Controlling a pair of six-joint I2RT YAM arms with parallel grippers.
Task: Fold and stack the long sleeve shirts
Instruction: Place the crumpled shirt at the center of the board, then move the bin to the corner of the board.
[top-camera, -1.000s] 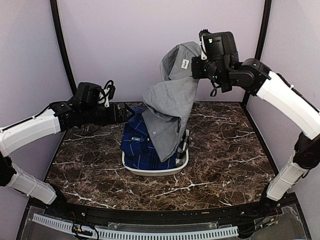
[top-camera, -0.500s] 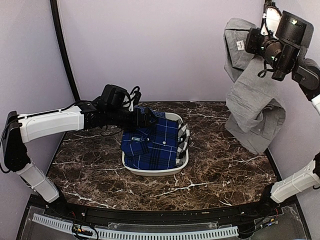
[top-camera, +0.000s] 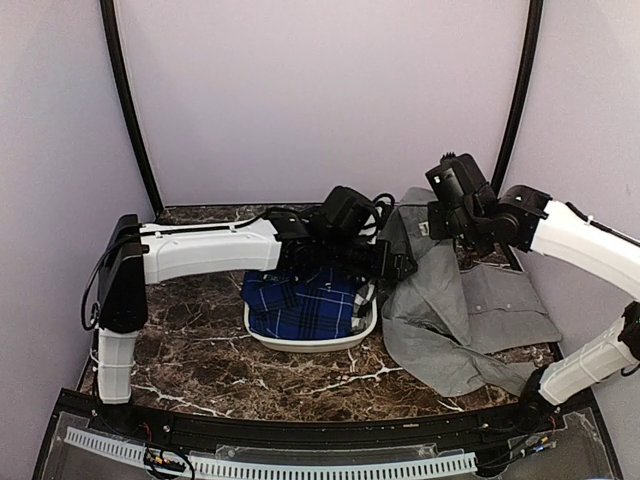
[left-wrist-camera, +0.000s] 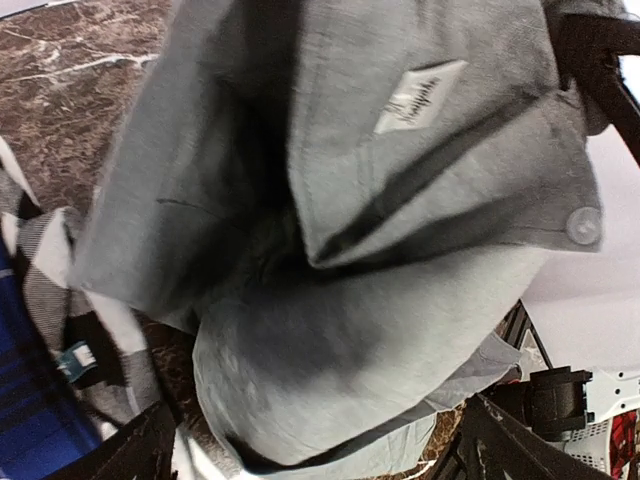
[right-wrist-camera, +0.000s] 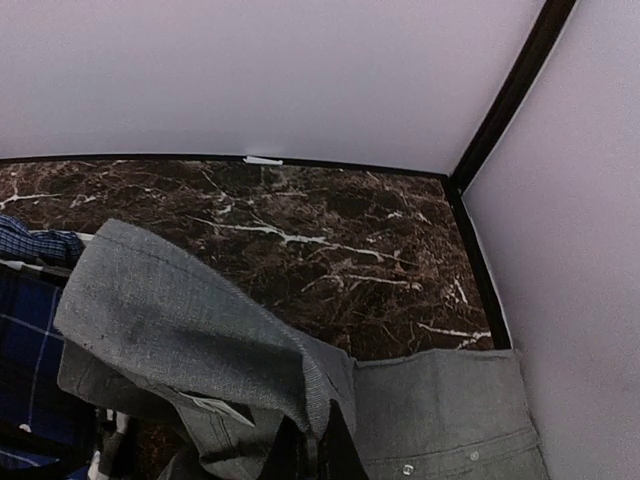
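**Grey shirt brought down from the air onto the table's right side**

Top view: Half a second ago the grey shirt hung high by the right wall. Now the grey shirt (top-camera: 470, 310) lies spread on the marble table (top-camera: 180, 330), right of the white basket (top-camera: 310, 344). Its collar end is still lifted in the right gripper (top-camera: 430, 225), which is pinched closed on the cloth. The left gripper (top-camera: 398, 264) has swung across above the basket to the shirt's left edge and is spread wide; whether it touches the cloth cannot be told. The plaid shirt (top-camera: 300, 305) stays in the basket.

Left wrist: Grey cloth fills the view. A white neck label (left-wrist-camera: 420, 95) carries cursive script too blurred to read, and a pale button (left-wrist-camera: 583, 225) shows at the right. The fingers (left-wrist-camera: 135, 455) sit far apart in the lower corners, clamping nothing.

Right wrist: A grey fold rises to the bottom edge, nipped there between the closed jaws. The rest of the shirt lies flat near the right wall.
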